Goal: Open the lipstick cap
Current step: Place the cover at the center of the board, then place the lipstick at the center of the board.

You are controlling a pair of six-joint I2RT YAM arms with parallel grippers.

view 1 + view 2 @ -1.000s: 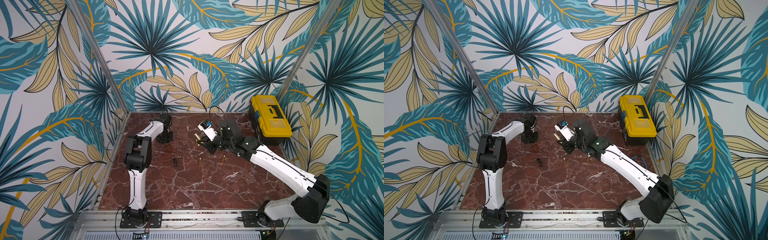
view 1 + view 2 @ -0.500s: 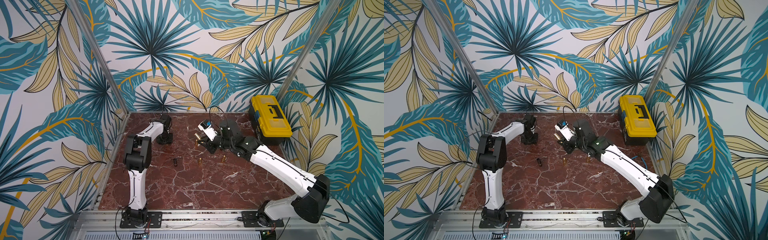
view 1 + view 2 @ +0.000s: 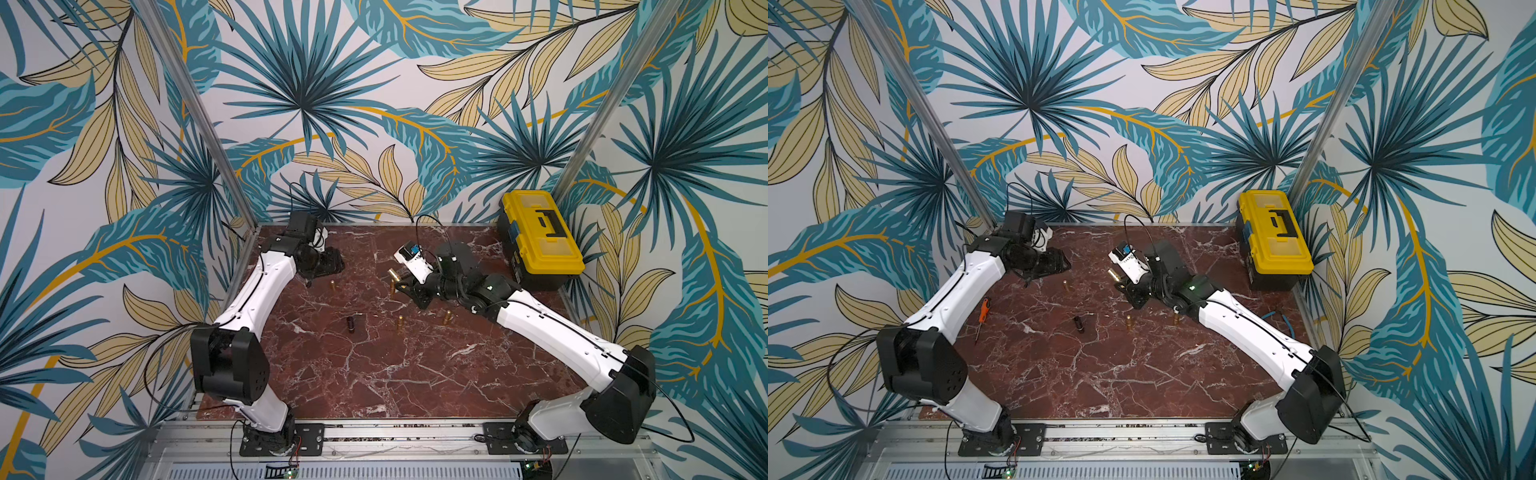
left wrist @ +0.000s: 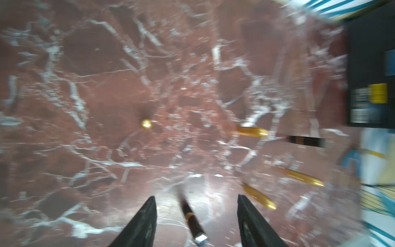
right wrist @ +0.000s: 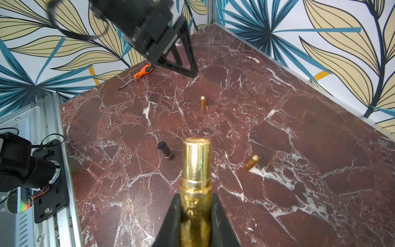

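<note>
Clamped tight in the right gripper [image 5: 195, 197]: a glittery gold lipstick tube [image 5: 195, 169], smooth narrower end jutting past the jaws, held above the far middle of the red marble tabletop [image 3: 374, 374]. Cap on or off: cannot tell. Just below the tube in a top view, a small gold bullet-shaped piece [image 3: 392, 284], upright. Nearer the front, a third gold piece [image 3: 400, 322] and a fourth gold piece [image 3: 447, 316], also upright. Standing upright between the arms, a dark cylinder [image 3: 352, 324]. Near the far left corner, the left gripper [image 4: 196, 196], jaws apart and empty, with a second gold piece [image 3: 332, 284] close by. Flat beside the left arm, an orange-handled screwdriver [image 3: 983, 309]. In the far right corner, well apart, a yellow plastic toolbox [image 3: 540, 237].
</note>
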